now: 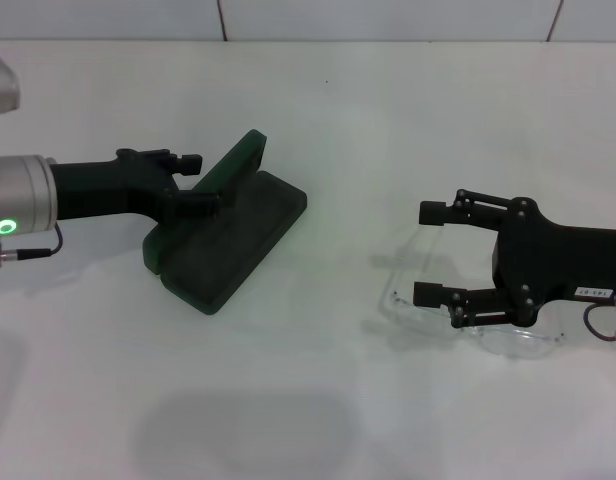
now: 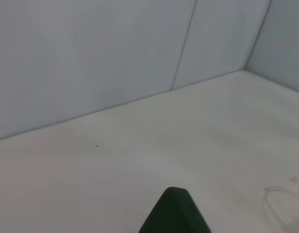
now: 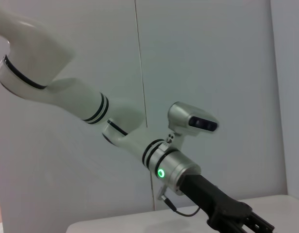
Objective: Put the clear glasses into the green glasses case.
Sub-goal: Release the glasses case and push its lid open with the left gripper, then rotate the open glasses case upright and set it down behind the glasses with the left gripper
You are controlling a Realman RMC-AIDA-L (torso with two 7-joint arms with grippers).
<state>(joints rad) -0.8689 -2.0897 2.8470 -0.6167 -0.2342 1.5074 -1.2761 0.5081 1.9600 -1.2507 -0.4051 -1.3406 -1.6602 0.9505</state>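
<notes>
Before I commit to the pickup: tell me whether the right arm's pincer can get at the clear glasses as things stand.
Probably yes. The right pincer hangs open right over the clear glasses on the table, with nothing between them. The left pincer is away at the green glasses case.

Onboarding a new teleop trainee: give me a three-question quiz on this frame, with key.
1. True or false: the clear glasses are inside the green glasses case.
2. Which gripper is at the case lid: A left, B right?
3. Fill in: the right gripper's fingers are ___ over the glasses.

Key: 1 false, they lie on the table; 2 A; 3 open.
</notes>
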